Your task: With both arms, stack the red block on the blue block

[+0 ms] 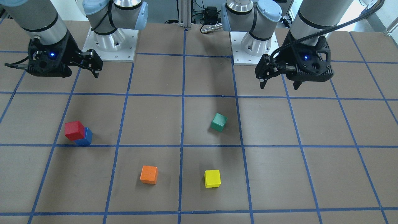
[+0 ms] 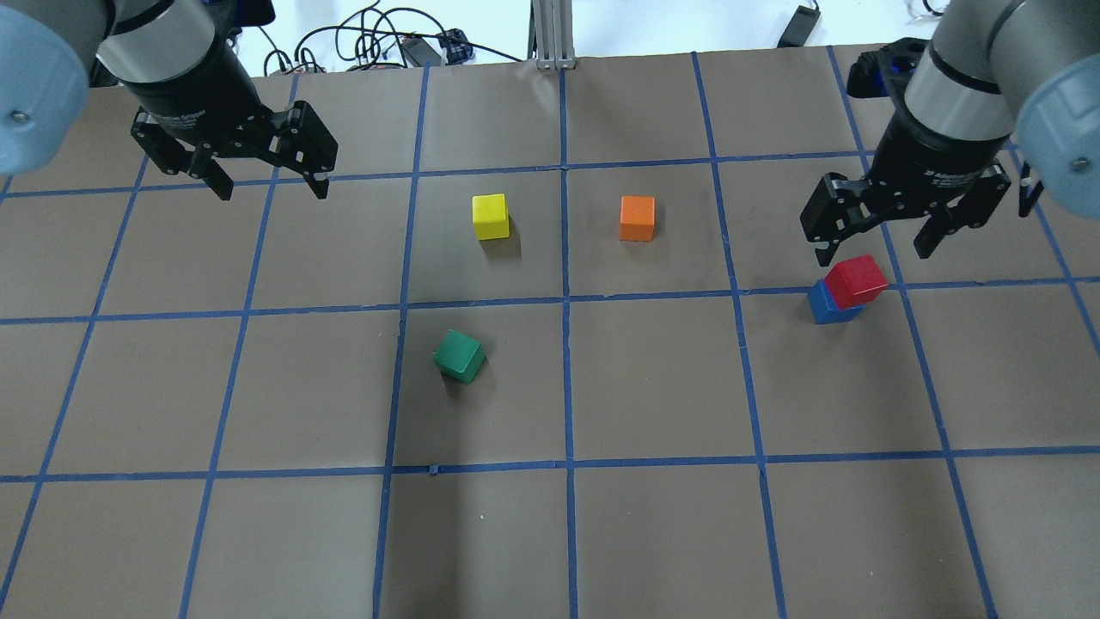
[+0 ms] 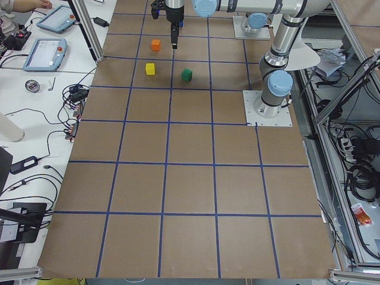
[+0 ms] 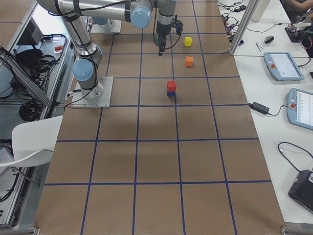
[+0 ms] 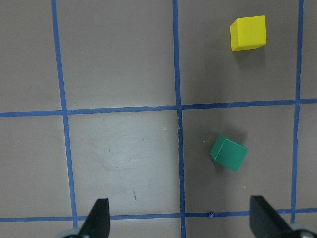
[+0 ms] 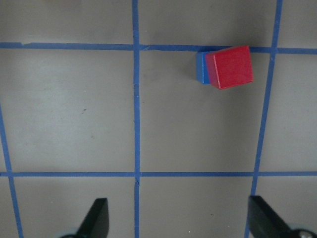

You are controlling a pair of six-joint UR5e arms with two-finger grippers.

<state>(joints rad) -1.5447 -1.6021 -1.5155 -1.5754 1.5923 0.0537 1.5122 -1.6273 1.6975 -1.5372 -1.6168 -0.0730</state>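
- On the robot's right of the table, front-facing view: the red block (image 1: 74, 130) is seen resting skewed atop the blue block (image 1: 87, 137). Both are judged light and rigid, best pinched across opposite flat faces.
- Overhead view: the right gripper (image 2: 874, 249) is held high near the stack, spread and empty. The left gripper (image 2: 273, 191), equally spread, is held well apart.

Left arm (image 1: 314, 15) and right arm (image 1: 34, 15): silver-grey tube links, light-blue joint caps (image 1: 141, 15), black rings (image 1: 40, 26) at the joints. Left one carries a black corrugated cable (image 1: 342, 24). Right one has a thinner black lead (image 1: 12, 64) at the wrist. Left tool (image 2: 273, 185) and right tool (image 2: 872, 245): black, two-finger, ribbed housing, blue LED (image 1: 52, 55). White lettering on the black wrist collars (image 2: 941, 176). Round silver bases (image 1: 107, 39) on square plates (image 1: 124, 54) with small screws.
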